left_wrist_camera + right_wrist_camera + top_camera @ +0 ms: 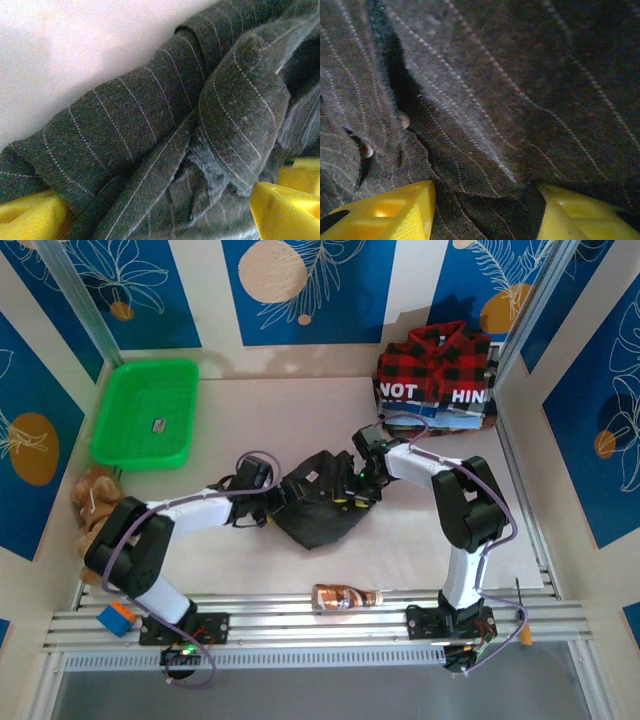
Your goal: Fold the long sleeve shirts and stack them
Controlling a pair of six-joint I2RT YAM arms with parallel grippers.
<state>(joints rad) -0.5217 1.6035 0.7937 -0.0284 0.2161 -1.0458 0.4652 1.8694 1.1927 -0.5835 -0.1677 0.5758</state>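
Observation:
A dark charcoal pinstriped shirt [322,520] lies crumpled at the table's middle. My left gripper [284,496] reaches into its left side and my right gripper [350,486] into its top right. In the left wrist view the yellow fingers [30,220] of the left gripper [160,215] stand wide apart with bunched striped shirt cloth [150,135] between them. In the right wrist view the right gripper [485,217] has its yellow fingers [385,215] apart over a fold of the same shirt [510,100], near its buttons. A red-and-black plaid shirt [435,358] lies folded at the back right.
The plaid shirt tops a pile of folded clothes [430,398]. A green plastic basket [145,412] stands at the back left. Brown bread-like items in clear plastic bags sit at the left edge, and a brown bottle [345,597] lies near the front rail. Walls close in three sides.

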